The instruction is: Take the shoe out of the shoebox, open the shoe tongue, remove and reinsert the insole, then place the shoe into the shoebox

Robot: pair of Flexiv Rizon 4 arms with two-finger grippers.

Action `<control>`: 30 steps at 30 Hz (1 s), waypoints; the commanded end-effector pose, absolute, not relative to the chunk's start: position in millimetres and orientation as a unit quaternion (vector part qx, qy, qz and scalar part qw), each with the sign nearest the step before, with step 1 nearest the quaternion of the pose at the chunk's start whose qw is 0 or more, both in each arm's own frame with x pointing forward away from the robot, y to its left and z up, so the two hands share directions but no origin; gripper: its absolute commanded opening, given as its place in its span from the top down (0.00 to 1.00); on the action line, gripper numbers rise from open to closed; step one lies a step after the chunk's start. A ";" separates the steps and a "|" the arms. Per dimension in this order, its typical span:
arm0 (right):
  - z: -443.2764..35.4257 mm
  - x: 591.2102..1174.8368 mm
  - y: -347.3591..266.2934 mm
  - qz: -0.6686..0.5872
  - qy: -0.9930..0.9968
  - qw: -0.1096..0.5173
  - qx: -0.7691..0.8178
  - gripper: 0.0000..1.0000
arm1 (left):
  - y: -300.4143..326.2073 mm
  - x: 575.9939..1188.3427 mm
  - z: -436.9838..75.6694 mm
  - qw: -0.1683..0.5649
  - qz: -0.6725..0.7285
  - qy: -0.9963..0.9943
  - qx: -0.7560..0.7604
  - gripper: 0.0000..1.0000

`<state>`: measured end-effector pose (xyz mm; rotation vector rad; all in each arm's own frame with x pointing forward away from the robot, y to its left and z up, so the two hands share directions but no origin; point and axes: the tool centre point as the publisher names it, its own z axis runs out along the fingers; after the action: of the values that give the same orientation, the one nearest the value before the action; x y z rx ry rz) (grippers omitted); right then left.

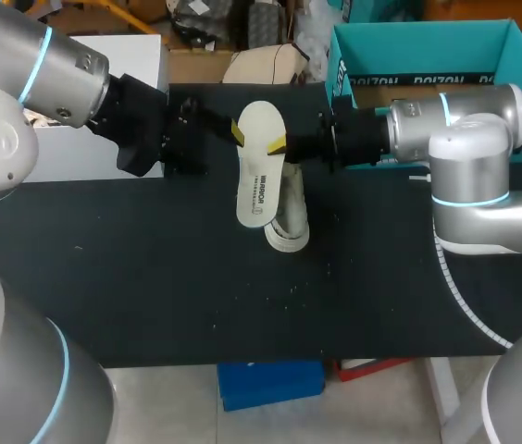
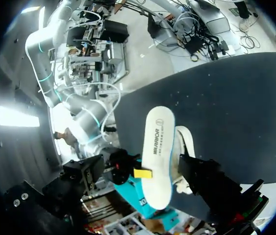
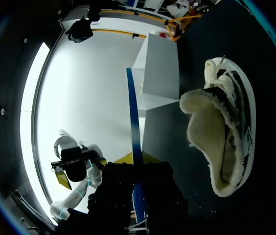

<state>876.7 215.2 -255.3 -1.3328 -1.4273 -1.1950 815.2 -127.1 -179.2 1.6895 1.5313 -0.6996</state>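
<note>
A white insole [image 1: 259,166] hangs above the black table, and my right gripper [image 1: 281,145] is shut on its right edge. From the right wrist the insole [image 3: 134,132] shows edge-on as a thin blue strip between that gripper's [image 3: 135,196] fingers. My left gripper [image 1: 233,134] stands open at the insole's left edge. In the left wrist view the insole [image 2: 158,147] lies between the spread fingers of my left gripper [image 2: 148,182]. The white fleece-lined shoe [image 1: 289,220] lies on the table under the insole, also seen as the shoe [image 3: 223,137]. The teal shoebox [image 1: 428,42] stands open at the back right.
A white box [image 1: 104,111] stands at the table's back left, behind my left arm. The black table top [image 1: 196,287] stretches bare toward the front edge.
</note>
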 end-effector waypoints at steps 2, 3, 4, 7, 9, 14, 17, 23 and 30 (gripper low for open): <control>-255.7 876.7 216.3 -0.476 -0.568 0.412 -0.531 1.00 | -110.6 810.8 -192.5 0.448 -0.281 0.597 0.603 0.00; -255.7 876.7 216.3 -0.476 -0.568 0.412 -0.531 1.00 | -107.5 812.1 -192.6 0.455 -0.281 0.600 0.595 0.00; -255.7 876.7 216.3 -0.476 -0.568 0.412 -0.531 1.00 | -104.7 813.6 -193.0 0.461 -0.284 0.601 0.588 0.00; -255.7 876.7 216.3 -0.476 -0.568 0.412 -0.531 1.00 | -96.2 819.3 -195.2 0.483 -0.300 0.600 0.563 0.00; -255.7 876.7 216.3 -0.476 -0.568 0.412 -0.531 1.00 | -92.4 823.6 -197.3 0.494 -0.310 0.599 0.549 0.00; -255.7 876.7 216.3 -0.476 -0.568 0.412 -0.531 1.00 | -90.3 833.4 -203.6 0.519 -0.329 0.574 0.541 0.00; -255.7 876.7 216.3 -0.476 -0.568 0.412 -0.531 1.00 | -92.5 839.3 -209.1 0.528 -0.338 0.558 0.544 0.00; -255.7 876.7 216.3 -0.476 -0.568 0.412 -0.531 1.00 | -101.6 849.7 -219.2 0.522 -0.356 0.548 0.548 0.00; -255.7 876.7 216.3 -0.476 -0.568 0.412 -0.531 1.00 | -116.7 858.4 -234.5 0.512 -0.375 0.546 0.547 0.00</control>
<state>876.8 215.3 -255.3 -1.3327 -1.4273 -1.1951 846.0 -107.4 -228.4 1.3137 1.3232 -0.8861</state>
